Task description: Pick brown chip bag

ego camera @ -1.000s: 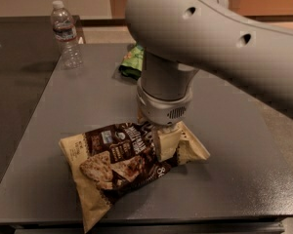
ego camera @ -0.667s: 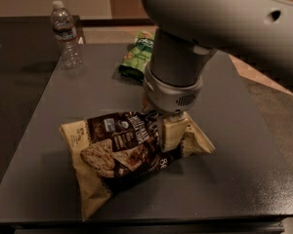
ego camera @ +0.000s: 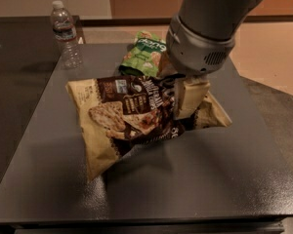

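Observation:
The brown chip bag (ego camera: pixel 129 116), dark brown in the middle with tan edges and pictured chips, hangs tilted above the grey table (ego camera: pixel 200 179), with its shadow under it. My gripper (ego camera: pixel 186 101) comes down from the big grey arm at the upper right and is shut on the bag's right part. One tan finger (ego camera: pixel 189 97) shows in front of the bag; the other is hidden behind it. The bag's lower left corner droops toward the table.
A smaller green snack bag (ego camera: pixel 145 52) lies just behind the brown bag, partly behind my arm. A clear water bottle (ego camera: pixel 66 35) stands at the table's back left corner. The table's front edge runs along the bottom.
The gripper has closed on the brown chip bag and raised it off the table. The arm has risen, and the bag now hangs tilted with a shadow below.

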Action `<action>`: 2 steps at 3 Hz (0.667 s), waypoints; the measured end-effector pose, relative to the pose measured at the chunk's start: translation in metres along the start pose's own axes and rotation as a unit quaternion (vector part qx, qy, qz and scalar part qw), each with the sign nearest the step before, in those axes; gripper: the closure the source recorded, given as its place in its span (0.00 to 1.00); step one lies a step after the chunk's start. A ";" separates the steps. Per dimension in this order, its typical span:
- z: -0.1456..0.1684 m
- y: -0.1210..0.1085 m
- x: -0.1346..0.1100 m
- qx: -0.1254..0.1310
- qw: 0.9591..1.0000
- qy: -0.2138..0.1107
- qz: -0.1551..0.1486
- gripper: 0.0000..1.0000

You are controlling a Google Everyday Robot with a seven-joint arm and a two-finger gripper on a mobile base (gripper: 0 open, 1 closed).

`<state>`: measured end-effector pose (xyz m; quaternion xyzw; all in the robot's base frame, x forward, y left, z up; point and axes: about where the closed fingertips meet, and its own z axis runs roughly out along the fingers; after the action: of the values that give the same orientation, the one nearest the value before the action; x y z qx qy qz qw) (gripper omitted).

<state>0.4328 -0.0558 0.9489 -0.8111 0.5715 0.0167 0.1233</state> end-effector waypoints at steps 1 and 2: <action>-0.034 -0.012 0.008 0.027 1.000 -0.008 0.012 1.00; -0.059 -0.022 0.014 0.052 0.998 -0.013 0.025 1.00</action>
<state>0.4515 -0.0745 1.0080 -0.7890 0.5897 0.0000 0.1725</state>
